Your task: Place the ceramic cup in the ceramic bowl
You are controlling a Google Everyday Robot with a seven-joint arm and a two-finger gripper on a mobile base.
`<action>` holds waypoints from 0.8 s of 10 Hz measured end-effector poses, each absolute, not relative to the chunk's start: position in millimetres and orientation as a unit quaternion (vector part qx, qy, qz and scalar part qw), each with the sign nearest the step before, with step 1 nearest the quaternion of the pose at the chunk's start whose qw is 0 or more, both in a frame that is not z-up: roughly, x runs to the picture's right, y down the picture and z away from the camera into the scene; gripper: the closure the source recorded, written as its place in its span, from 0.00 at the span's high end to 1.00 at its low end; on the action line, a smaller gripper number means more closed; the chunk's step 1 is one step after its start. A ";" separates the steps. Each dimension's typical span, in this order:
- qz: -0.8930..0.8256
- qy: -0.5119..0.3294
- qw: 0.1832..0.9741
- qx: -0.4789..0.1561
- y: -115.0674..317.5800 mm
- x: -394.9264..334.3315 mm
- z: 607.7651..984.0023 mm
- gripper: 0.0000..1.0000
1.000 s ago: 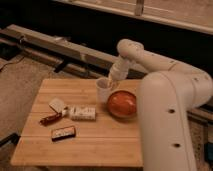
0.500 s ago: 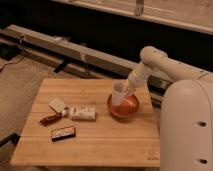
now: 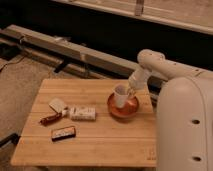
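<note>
The ceramic cup sits upright and tipped a little, low over the near-left part of the ceramic bowl, its base inside the bowl's rim; whether the base already rests on the orange-red inside or hangs just above it cannot be told from this view. The gripper is just to the cup's right, at the cup's upper edge, reaching down from the white arm that comes in from the right. It appears to be starting to let go of the cup's rim, though the two meet with no gap to be seen, and the grip itself is small and hard to make out. By my judgement the task is nearly done: the cup has been brought to the bowl and stands within its outline, and what is left is to settle it on the bottom, finish letting it go and draw the arm away without knocking it over. The bowl stands on the right side of a wooden table, near the far edge. Well to its left lie a flat white box, a smaller pale packet touching it, a reddish-brown bar and a dark flat item nearer the front. No brand, label or writing can be read on any of these things, nor on the robot's big white body at the right.
</note>
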State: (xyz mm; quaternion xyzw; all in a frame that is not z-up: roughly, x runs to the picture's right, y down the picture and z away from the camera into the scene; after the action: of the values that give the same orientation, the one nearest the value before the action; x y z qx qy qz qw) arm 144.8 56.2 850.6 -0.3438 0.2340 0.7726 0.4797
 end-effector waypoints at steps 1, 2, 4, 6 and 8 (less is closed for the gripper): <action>0.775 0.238 0.475 -0.342 58.5 144.6 855.6 0.37; 0.778 0.242 0.470 -0.341 61.9 145.6 860.5 0.45; 0.781 0.253 0.458 -0.340 68.7 146.5 869.1 0.69; 0.786 0.251 0.456 -0.333 67.5 145.9 869.6 0.80; 0.794 0.240 0.455 -0.324 63.2 149.4 863.5 0.80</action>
State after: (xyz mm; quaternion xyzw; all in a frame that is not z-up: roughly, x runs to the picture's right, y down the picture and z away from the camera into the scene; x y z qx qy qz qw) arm 149.4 63.2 863.5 -0.3236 0.2397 0.7943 0.4547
